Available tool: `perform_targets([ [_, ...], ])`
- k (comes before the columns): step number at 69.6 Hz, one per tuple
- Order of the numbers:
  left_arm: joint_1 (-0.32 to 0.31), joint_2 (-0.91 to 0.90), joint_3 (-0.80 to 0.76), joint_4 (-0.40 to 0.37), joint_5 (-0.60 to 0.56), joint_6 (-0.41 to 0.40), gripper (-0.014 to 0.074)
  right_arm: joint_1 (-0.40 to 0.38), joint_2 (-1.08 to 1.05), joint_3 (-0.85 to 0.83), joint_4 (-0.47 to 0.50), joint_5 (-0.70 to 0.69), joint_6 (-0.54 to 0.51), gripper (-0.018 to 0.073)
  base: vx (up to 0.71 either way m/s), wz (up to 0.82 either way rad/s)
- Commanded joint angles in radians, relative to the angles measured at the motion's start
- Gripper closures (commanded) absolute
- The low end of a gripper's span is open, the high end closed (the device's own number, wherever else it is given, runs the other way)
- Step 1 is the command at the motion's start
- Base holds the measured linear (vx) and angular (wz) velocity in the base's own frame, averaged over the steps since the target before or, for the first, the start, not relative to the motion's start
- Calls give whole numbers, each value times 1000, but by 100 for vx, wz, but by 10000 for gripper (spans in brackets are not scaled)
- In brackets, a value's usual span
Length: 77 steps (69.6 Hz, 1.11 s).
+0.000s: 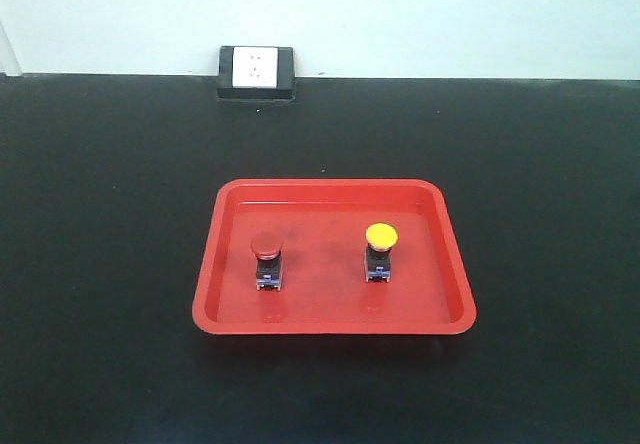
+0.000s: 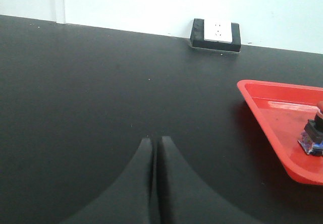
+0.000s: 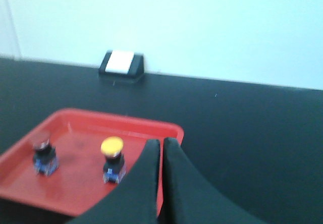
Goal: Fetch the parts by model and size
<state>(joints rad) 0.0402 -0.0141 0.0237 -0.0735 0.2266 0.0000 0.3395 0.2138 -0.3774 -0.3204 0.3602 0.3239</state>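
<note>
Two push-button parts stand upright in a red tray (image 1: 330, 194): the red-capped one (image 1: 267, 258) on the left, the yellow-capped one (image 1: 380, 250) on the right, each on a blue-and-grey base. In the right wrist view the yellow-capped part (image 3: 112, 158) and red-capped part (image 3: 44, 154) sit left of my right gripper (image 3: 161, 141), which is shut and empty above the tray's right edge (image 3: 174, 129). My left gripper (image 2: 154, 139) is shut and empty over the black table, well left of the tray (image 2: 267, 90); the red-capped part (image 2: 315, 135) shows at the frame's right edge. Neither gripper appears in the front view.
A black table (image 1: 100, 214) carries the tray. A black-framed white wall socket (image 1: 256, 72) sits at the table's far edge against the pale wall; the same socket (image 2: 215, 34) appears in the left wrist view and, blurred, as the socket (image 3: 121, 62) in the right wrist view.
</note>
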Motion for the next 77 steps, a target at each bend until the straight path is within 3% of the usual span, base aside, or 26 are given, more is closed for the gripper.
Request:
perform_targets([
  [1, 3, -6, -4, -9, -76, 0, 594, -104, 9, 1, 39, -114, -44, 568, 0, 0],
  [16, 3, -6, -4, -9, -76, 0, 594, -327, 9, 151, 172, -137, -57, 568, 0, 0],
  [25, 3, -6, -4, -9, -76, 0, 594, -390, 6, 248, 186, -201, -57, 568, 0, 0],
  [40, 3, -6, -4, -9, -76, 0, 594, -399, -61, 414, 170, -404, -60, 568, 0, 0],
  [62, 3, -6, -4, -10, -76, 0, 594, -399, -245, 413, 129, -317, -100, 568, 0, 0],
  [77, 3, -6, -4, -10, -76, 0, 594, -398, -241, 413, 129, -309, -101, 568, 0, 0],
])
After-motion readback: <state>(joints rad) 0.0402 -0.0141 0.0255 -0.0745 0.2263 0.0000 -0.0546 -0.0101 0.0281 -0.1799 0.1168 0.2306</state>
